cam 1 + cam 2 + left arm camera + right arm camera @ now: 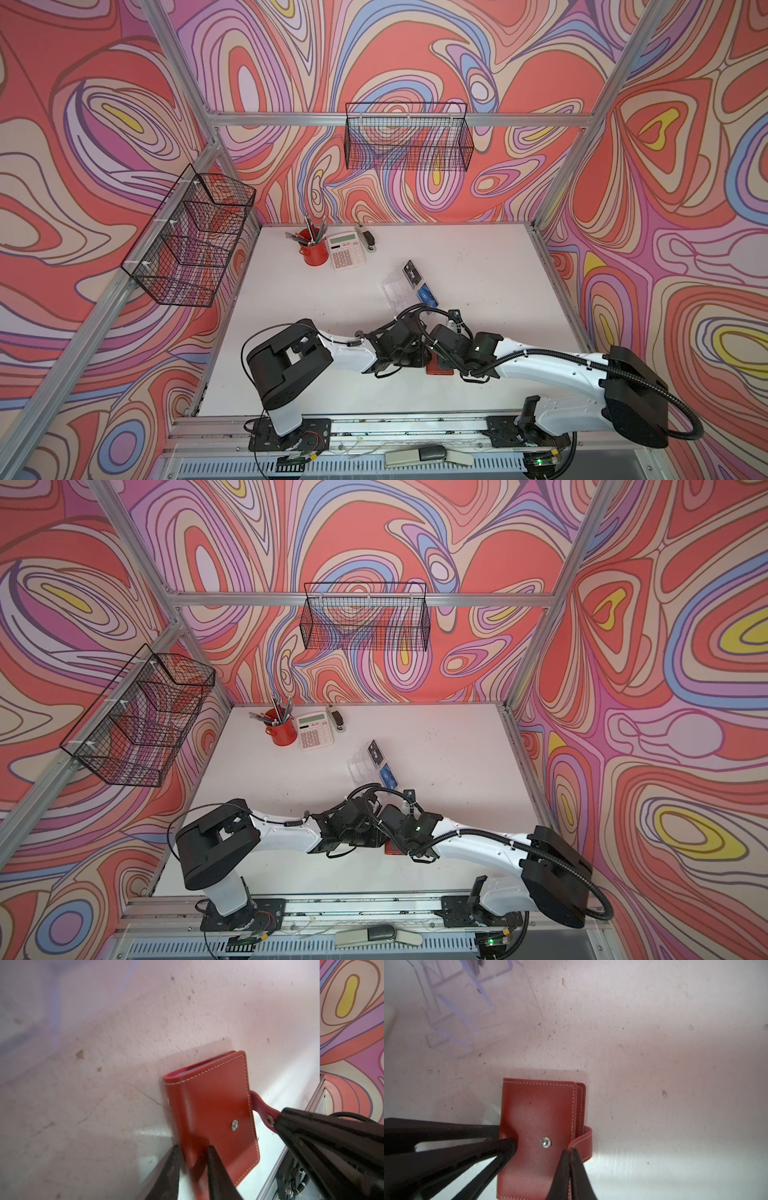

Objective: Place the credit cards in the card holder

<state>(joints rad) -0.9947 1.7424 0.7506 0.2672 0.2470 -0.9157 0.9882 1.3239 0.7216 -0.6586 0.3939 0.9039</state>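
The right hand [570, 1151] has its fingers pressed together on the end of the strap [583, 1139], which is already off the snap stud [545, 1142]. The left hand [192, 1148] pinches the spine edge of the closed red card holder [537, 1109], which lies flat on the tabletop [654, 1053] near its front edge. Best now to hold the spine down and swing the strap clear, so the cover can open without the holder sliding. The credit cards, a black VIP card [410, 272] and a blue card [426, 296], stand in the clear acrylic stand [395, 293] farther back.
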